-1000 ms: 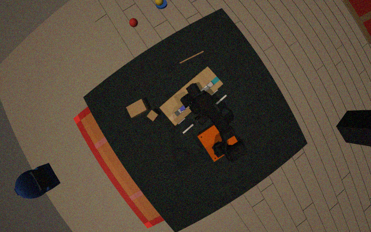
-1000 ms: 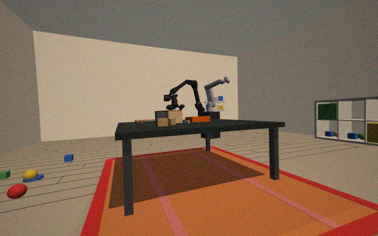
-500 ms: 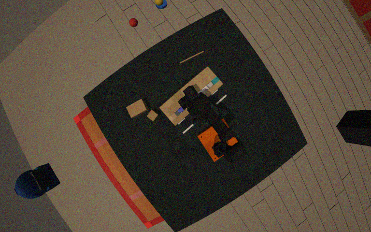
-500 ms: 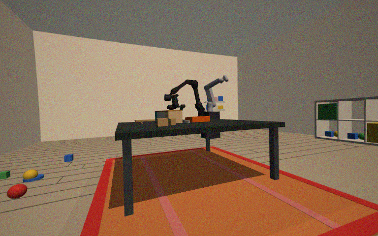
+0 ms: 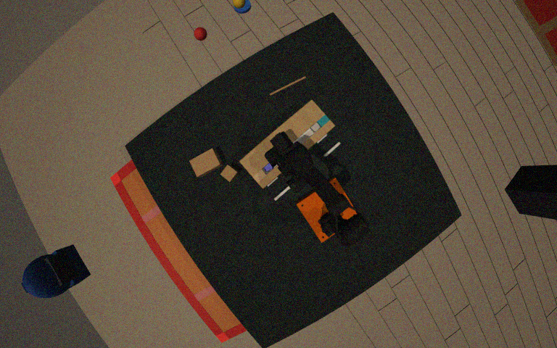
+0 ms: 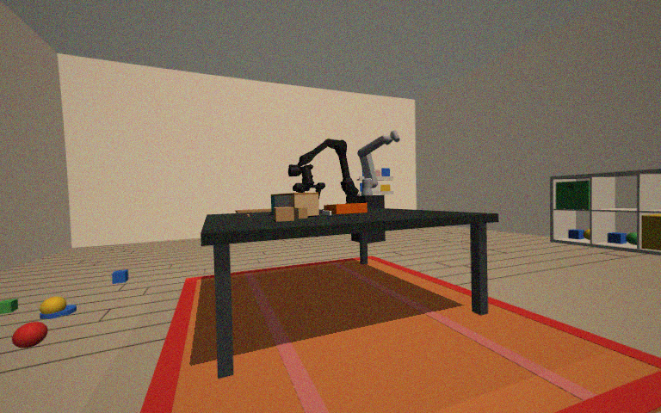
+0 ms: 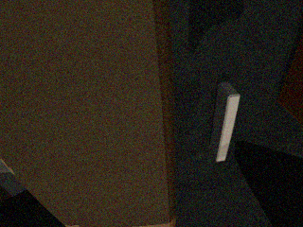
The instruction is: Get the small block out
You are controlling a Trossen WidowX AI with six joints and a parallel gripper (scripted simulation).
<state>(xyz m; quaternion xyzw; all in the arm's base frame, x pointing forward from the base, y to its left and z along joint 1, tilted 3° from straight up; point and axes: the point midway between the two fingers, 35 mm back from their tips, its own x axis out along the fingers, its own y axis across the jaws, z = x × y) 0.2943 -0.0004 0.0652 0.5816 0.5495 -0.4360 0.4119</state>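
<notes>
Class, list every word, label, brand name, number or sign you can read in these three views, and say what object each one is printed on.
None: no readable text in any view.
The tan box, the two small tan blocks, the orange base plate, the gripper, the shelf unit and the floor toys all show plain coloured faces only.
The wrist view is dark and shows no markings.

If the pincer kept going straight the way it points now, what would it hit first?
Most likely the tan top of the box, which fills most of the wrist view beneath the open, empty pincer. Depth is unclear; its edge and the dark table lie close alongside.
</notes>
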